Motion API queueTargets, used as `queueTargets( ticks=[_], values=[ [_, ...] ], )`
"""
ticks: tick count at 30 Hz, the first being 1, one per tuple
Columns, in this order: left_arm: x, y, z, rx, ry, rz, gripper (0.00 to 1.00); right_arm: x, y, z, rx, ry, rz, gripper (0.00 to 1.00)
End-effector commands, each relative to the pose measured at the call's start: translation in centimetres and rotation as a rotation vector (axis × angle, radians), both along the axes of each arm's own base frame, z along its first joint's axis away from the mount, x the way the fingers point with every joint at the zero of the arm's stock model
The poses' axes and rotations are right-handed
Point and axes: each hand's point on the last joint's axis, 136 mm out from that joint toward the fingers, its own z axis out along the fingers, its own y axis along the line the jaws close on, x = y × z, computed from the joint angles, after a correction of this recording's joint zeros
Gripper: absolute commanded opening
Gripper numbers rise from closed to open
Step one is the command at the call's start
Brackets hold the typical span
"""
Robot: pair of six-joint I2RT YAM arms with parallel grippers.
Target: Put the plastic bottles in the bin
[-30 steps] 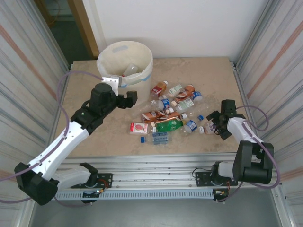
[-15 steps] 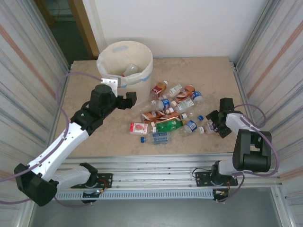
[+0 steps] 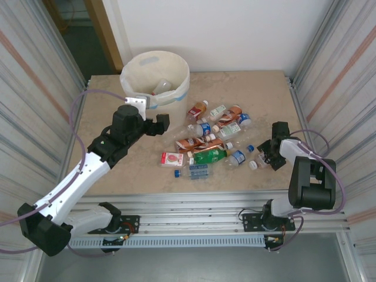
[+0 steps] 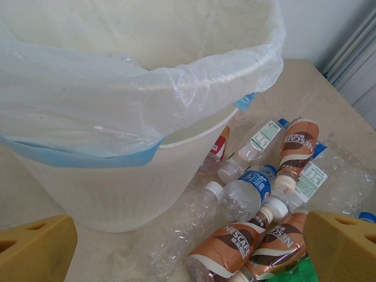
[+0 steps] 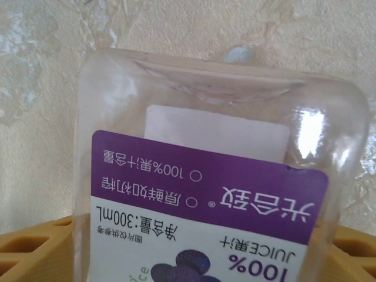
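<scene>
The small plastic bottles (image 3: 202, 128), clear, green and brown with red, blue and orange labels, lie scattered in a loose heap on the tabletop to the right of the large round cream-white bin (image 3: 175, 91) and nearer the arm bases than it. One clear bottle (image 3: 161, 87) lies inside the bin. The closest of the heap, a clear bottle with a white cap (image 4: 194, 214), lies just beside the bin's wall (image 4: 117, 194); two brown-labelled bottles (image 4: 229, 249) lie side by side a little further from it, and a green bottle (image 3: 210, 155) lies further out again. The bin is lined with a pale plastic bag (image 4: 176, 100) folded over its rim, above a blue tape band (image 4: 76, 157). Farthest from the bin, a clear juice bottle with a purple label (image 5: 211, 194) lies between the yellow fingers (image 5: 29, 252) of the right gripper (image 3: 265, 154), which stand close against its sides; whether they have clamped it I cannot tell. The left gripper (image 3: 161, 123) hangs just in front of the bin, its fingers (image 4: 35, 249) spread wide with nothing between them. All rests on a beige stone-patterned table (image 3: 264, 94).
</scene>
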Motion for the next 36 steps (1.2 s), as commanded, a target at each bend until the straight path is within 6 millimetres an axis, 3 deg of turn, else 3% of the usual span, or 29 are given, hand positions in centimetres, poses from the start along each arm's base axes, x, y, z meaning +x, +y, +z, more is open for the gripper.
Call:
queueTargets(
  ticks=[1,9,21,28,36],
  values=[
    [0.1,0.3,0.7,-0.018,-0.023,0.025,0.99,1.2,-0.1,0.8,0.004,-0.037,-0.017,0.74],
    [0.1,0.2,0.8,-0.023,-0.024,0.019,0.99,1.4,-0.6,3.8,-0.021,-0.105,-0.018,0.66],
    [-0.6,0.3,1.5,-0.069,-0.023,0.023,0.99,2.2,0.4,11.2,-0.031,-0.327,0.082,0.62],
    [-1.5,0.0,1.9,-0.127,-0.028,-0.009,0.99,3.6,3.0,16.7,-0.030,-0.479,0.198,0.61],
    [-2.2,-1.5,2.3,-0.200,-0.023,-0.090,0.99,5.3,7.1,21.2,0.017,-0.612,0.318,0.61]
  ],
)
